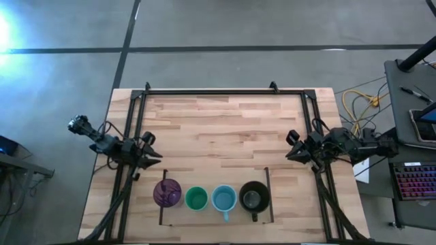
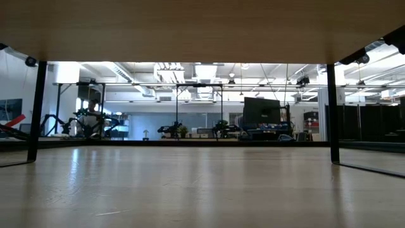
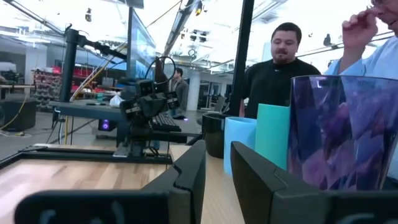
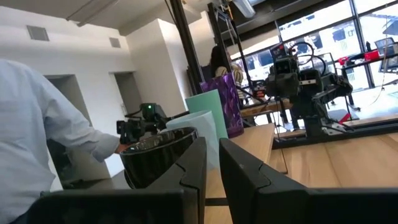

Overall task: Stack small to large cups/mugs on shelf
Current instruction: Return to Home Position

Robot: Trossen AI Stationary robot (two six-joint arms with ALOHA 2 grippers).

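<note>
Four cups stand upright in a row inside the outlined shelf area (image 1: pixel 211 178) near the table's near edge. From left to right they are the purple tumbler (image 1: pixel 167 192), green cup (image 1: pixel 196 199), light-blue mug (image 1: pixel 224 199) and black mug (image 1: pixel 253 197). My left gripper (image 1: pixel 153 156) hovers at the left side, just beyond the tumbler (image 3: pixel 342 130), narrowly open and empty. My right gripper (image 1: pixel 289 153) hovers at the right side, beyond the black mug (image 4: pixel 158 155), narrowly open and empty. The low view shows none of them.
A black metal frame (image 1: pixel 225 90) runs along the table's far, left and right sides. The far half of the wooden top (image 1: pixel 225 126) is bare. People stand beyond the near edge (image 3: pixel 283 62), and a sleeve (image 4: pixel 37 143) shows by the black mug.
</note>
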